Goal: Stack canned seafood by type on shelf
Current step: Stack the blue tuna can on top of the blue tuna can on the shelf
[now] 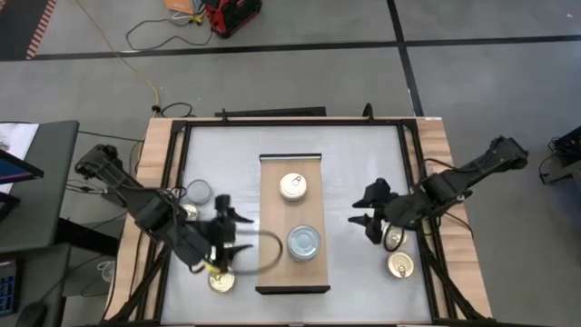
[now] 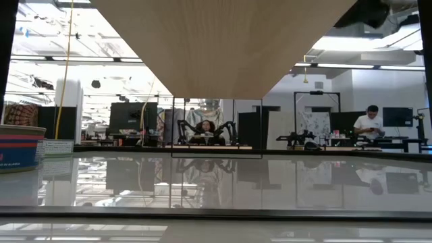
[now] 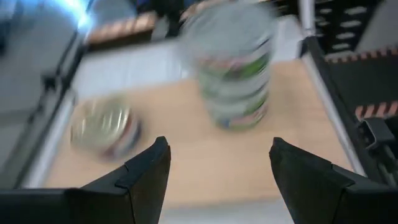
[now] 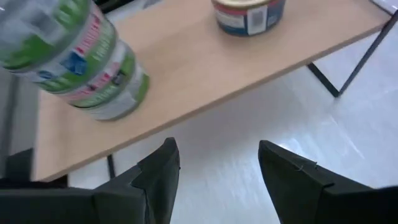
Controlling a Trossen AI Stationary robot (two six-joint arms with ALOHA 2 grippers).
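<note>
- Silver-grey lid first: at the far left of the high view a lone silver-lidded can (image 1: 198, 192) is sitting on the white tabletop (image 1: 349, 154) at about ten o'clock from the left gripper (image 1: 238, 229), apparently waiting its turn for the silver stack.
- Just below it, at about seven o'clock from that gripper, a gold-lidded can (image 1: 221, 281) is lying on the tabletop; the arm is covering part of it, and a further gold lid seems to be tucked under the arm, too hidden to count.
- The left gripper is hanging released beside the shelf's left edge, fingers (image 3: 144, 173) spread with nothing between them in its wrist view, pointing at the silver stack (image 3: 235, 71); I judge it has nothing to carry at this instant.
- The shelf (image 1: 291, 168) is lying lengthwise in the table's middle, holding one type per spot: a gold-lidded can (image 1: 292, 186) toward twelve o'clock and the silver stack (image 1: 304, 243), several tins high, toward six o'clock.
- The left wrist view is smeared, so labels are unreadable.
- The right gripper (image 1: 368, 219) is hovering at three o'clock from the shelf, open and empty, facing the stack in its wrist view.
- Two gold-lidded cans are sitting behind it, one (image 1: 393, 238) partly under the arm, one (image 1: 400, 264) clear at five o'clock.
- The low view is showing the shelf's underside and two cans at far left.
</note>
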